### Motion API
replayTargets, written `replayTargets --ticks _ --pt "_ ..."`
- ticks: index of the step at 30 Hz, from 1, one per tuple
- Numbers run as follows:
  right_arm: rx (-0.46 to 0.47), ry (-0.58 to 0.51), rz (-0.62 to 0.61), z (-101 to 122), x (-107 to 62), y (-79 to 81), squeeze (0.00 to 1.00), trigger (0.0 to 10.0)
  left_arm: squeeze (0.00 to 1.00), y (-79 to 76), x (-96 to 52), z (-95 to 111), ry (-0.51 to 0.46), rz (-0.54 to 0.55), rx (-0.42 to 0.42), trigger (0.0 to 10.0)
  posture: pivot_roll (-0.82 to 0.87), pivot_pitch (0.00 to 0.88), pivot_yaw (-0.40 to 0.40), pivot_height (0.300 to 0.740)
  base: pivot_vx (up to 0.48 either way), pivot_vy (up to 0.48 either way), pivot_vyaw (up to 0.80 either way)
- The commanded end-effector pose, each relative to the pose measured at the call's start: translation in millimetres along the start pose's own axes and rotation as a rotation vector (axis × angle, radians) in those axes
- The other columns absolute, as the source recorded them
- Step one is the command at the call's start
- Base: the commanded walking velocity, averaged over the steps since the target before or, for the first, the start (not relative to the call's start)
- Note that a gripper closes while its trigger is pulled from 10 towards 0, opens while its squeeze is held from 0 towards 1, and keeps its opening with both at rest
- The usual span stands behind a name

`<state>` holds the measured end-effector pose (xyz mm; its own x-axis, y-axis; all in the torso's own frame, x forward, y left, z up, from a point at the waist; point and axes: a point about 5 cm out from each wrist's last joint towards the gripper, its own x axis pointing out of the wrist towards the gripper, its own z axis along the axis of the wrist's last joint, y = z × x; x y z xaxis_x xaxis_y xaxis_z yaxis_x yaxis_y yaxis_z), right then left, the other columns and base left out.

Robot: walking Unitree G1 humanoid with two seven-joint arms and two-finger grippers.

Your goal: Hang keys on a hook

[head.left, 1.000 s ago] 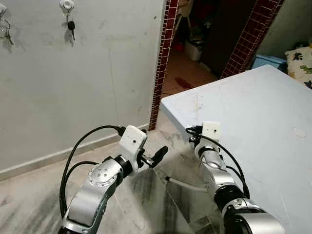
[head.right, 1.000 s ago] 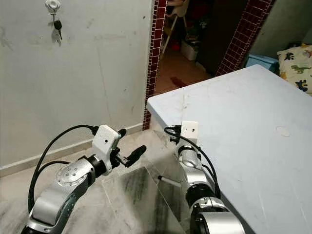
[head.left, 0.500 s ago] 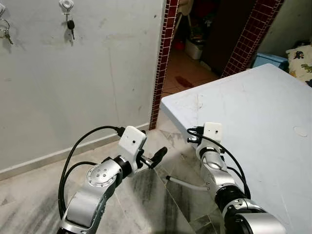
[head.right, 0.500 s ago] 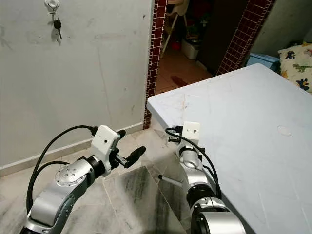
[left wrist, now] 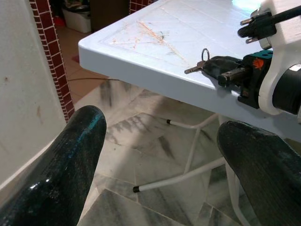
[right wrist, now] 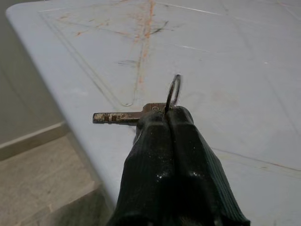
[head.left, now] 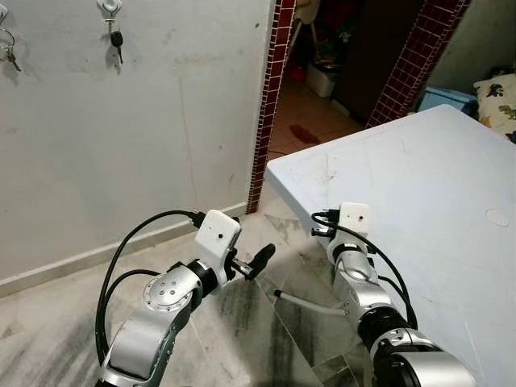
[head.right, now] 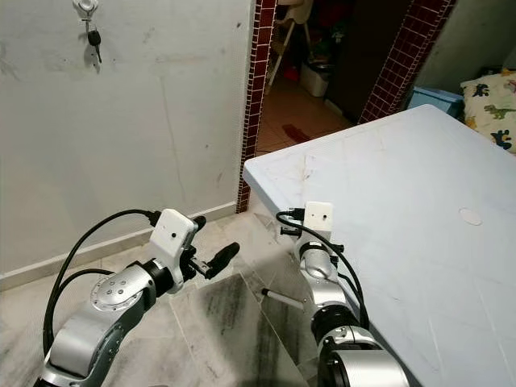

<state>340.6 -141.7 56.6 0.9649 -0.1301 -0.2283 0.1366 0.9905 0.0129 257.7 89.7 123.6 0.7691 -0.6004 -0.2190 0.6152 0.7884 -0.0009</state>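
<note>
Above table edge (right wrist: pixel 56 61), right fingers (right wrist: pixel 164 141) pinching key (right wrist: pixel 123 116)

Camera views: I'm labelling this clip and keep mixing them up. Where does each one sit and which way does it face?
Left eye view: on the head, looking down and forward at the wall hooks, white table and both silver arms.
Right eye view: the same scene from the other eye.
Left wrist view: along the open left gripper toward the table edge and the right gripper.
Right wrist view: along its shut fingers, pinching the key over the table.
Both wrist views share the key and its ring.
</note>
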Motion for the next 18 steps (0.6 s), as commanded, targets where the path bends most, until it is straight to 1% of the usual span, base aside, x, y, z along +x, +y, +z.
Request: replayTargets --ticks 1,2,3,5,6,7,9,11,12,13,14,15,18 --pt "0.032 -0.073 -0.023 17.6 5.3 -8.6 0.00 0.0 0.00 -3.8 1.8 4.5 -0.020 -0.007 0.008 10.0 0.23 0.040 -0.126 0.740 0.000 0.000 0.00" --pt "0.040 -0.093 -0.020 22.8 6.5 -9.2 0.00 0.0 0.00 -3.8 2.5 4.5 -0.021 -0.006 0.008 10.0 0.23 0.036 -0.128 0.740 0.000 0.000 0.00" --pt "0.051 -0.132 -0.014 32.7 8.5 -10.2 0.00 0.0 0.00 -3.9 3.5 4.7 -0.023 -0.004 0.007 10.0 0.23 0.035 -0.129 0.740 0.000 0.000 0.00" --pt "0.054 -0.149 -0.011 37.2 9.3 -10.8 0.00 0.0 0.00 -3.8 4.3 4.8 -0.025 -0.003 0.006 10.0 0.22 0.032 -0.129 0.740 0.000 0.000 0.00" --pt "0.058 -0.170 -0.004 43.0 10.3 -11.6 0.00 0.0 0.00 -4.1 5.2 4.9 -0.026 -0.003 0.006 10.0 0.22 0.029 -0.130 0.740 0.000 0.000 0.00" --pt "0.058 -0.170 -0.004 43.0 10.3 -11.6 0.00 0.0 0.00 -4.1 5.2 4.9 -0.026 -0.003 0.006 10.0 0.22 0.029 -0.130 0.740 0.000 0.000 0.00" --pt "0.063 -0.215 0.008 53.7 10.6 -12.8 0.00 0.0 0.00 -4.7 7.4 5.1 -0.031 -0.003 0.005 10.0 0.21 0.018 -0.130 0.740 0.000 0.000 0.00" --pt "0.048 -0.221 0.013 55.5 10.6 -12.9 0.00 0.0 0.00 -4.9 8.6 5.3 -0.033 -0.003 0.006 10.0 0.20 0.014 -0.129 0.740 0.000 0.000 0.00" --pt "0.035 -0.225 0.013 55.9 9.9 -13.6 0.00 2.3 0.00 -4.9 9.9 5.8 -0.037 -0.001 0.006 10.0 0.20 0.012 -0.129 0.740 0.000 0.000 0.00" --pt "0.035 -0.225 0.013 55.9 9.9 -13.6 0.00 2.3 0.00 -4.9 9.9 5.8 -0.037 -0.001 0.006 10.0 0.20 0.012 -0.129 0.740 0.000 0.000 0.00" --pt "0.026 -0.230 0.010 55.9 9.0 -14.1 0.61 9.5 0.00 -4.3 10.5 6.5 -0.042 0.008 0.007 10.0 0.20 0.010 -0.128 0.740 0.000 0.000 0.00" --pt "0.014 -0.233 0.006 55.5 8.2 -14.9 1.00 10.0 0.00 -3.0 11.1 7.2 -0.049 0.021 0.006 10.0 0.20 0.007 -0.127 0.740 0.000 0.000 0.00" --pt "0.001 -0.237 -0.004 52.6 4.6 -17.4 1.00 10.0 0.00 2.9 10.8 8.8 -0.063 0.053 0.014 10.0 0.20 0.005 -0.125 0.740 0.000 0.000 0.00"
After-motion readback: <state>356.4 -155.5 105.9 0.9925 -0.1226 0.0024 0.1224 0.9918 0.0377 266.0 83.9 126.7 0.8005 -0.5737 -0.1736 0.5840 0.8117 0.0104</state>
